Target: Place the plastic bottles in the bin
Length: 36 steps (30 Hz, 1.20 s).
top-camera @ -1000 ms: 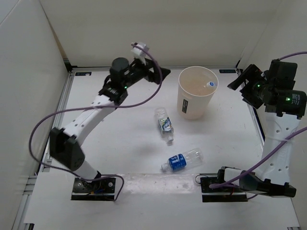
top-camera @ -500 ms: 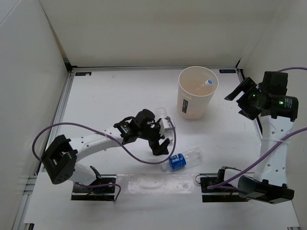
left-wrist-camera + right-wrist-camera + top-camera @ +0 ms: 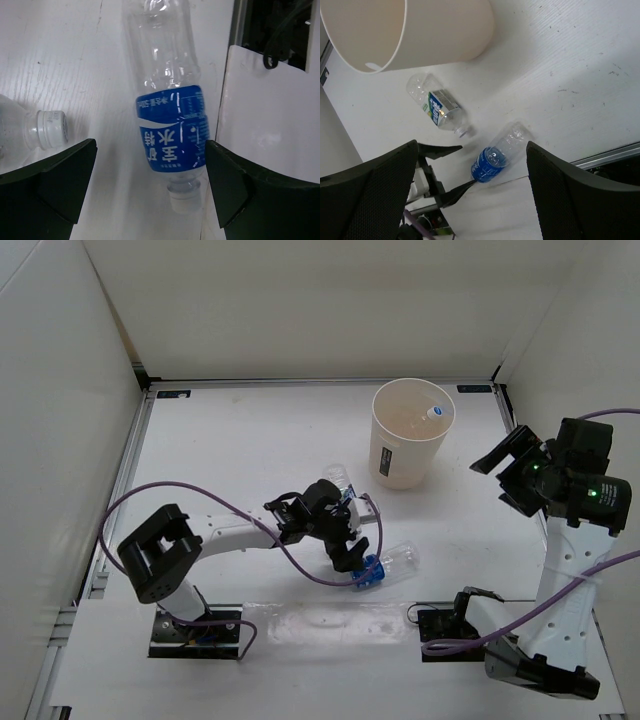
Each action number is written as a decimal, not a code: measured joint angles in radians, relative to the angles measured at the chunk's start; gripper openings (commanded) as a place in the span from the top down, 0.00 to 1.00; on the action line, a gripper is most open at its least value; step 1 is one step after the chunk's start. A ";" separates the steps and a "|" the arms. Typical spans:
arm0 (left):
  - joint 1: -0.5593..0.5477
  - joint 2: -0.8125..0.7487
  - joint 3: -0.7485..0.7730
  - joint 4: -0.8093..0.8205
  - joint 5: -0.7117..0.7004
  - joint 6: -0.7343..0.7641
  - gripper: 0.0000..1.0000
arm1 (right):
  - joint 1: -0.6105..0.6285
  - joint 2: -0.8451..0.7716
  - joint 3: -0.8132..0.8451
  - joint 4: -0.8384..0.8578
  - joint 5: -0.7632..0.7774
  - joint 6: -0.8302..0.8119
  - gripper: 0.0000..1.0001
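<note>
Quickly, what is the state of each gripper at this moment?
Left gripper: open, just above the lying clear plastic bottle with blue label, not closed on it.
Right gripper: open, holding nothing.

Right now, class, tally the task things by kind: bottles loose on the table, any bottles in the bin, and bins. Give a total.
Bottles loose on the table: 2 (blue-label bottle, other clear bottle)
Bottles in the bin: 1 (only its white cap shows)
Bins: 1
Total: 4

Blue-label bottle [image 3: 170, 127] lying flat; labelled clear bottle [image 3: 439, 107] lying near; bin [image 3: 400, 460] upright, capped bottle [image 3: 436, 413] inside.
</note>
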 measured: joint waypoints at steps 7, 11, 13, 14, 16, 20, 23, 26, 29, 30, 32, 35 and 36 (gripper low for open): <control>-0.013 0.100 0.048 0.030 -0.021 -0.038 0.00 | 0.035 -0.032 0.000 -0.042 0.001 -0.013 0.10; -0.029 0.161 0.130 0.048 -0.038 -0.042 0.00 | 0.039 -0.056 0.000 -0.051 0.004 -0.032 0.10; -0.034 0.200 0.172 0.048 -0.051 -0.045 0.00 | 0.040 -0.063 0.004 -0.054 0.005 -0.044 0.10; -0.037 0.219 0.193 0.045 -0.055 -0.044 0.00 | 0.045 -0.063 0.011 -0.058 0.008 -0.053 0.10; -0.044 0.253 0.226 0.039 -0.062 -0.044 0.00 | 0.057 -0.063 0.031 -0.060 0.017 -0.068 0.10; -0.064 0.306 0.251 0.025 -0.073 -0.053 0.00 | 0.108 -0.061 0.064 -0.059 0.043 -0.098 0.10; -0.083 0.341 0.265 -0.001 -0.079 -0.056 0.00 | 0.139 -0.061 0.071 -0.060 0.060 -0.116 0.10; -0.098 0.365 0.284 -0.021 -0.081 -0.054 0.00 | 0.165 -0.061 0.074 -0.060 0.077 -0.125 0.10; -0.109 0.368 0.301 -0.042 -0.084 -0.055 0.00 | 0.191 -0.063 0.074 -0.060 0.100 -0.137 0.10; -0.111 0.370 0.304 -0.048 -0.085 -0.055 0.00 | 0.197 -0.064 0.074 -0.060 0.105 -0.140 0.10; -0.116 0.375 0.313 -0.063 -0.090 -0.053 0.00 | 0.208 -0.065 0.074 -0.060 0.116 -0.143 0.10; -0.122 0.378 0.333 -0.090 -0.102 -0.044 0.00 | 0.214 -0.070 0.074 -0.060 0.127 -0.145 0.10; -0.123 0.378 0.343 -0.100 -0.107 -0.040 0.00 | 0.215 -0.073 0.074 -0.060 0.129 -0.145 0.10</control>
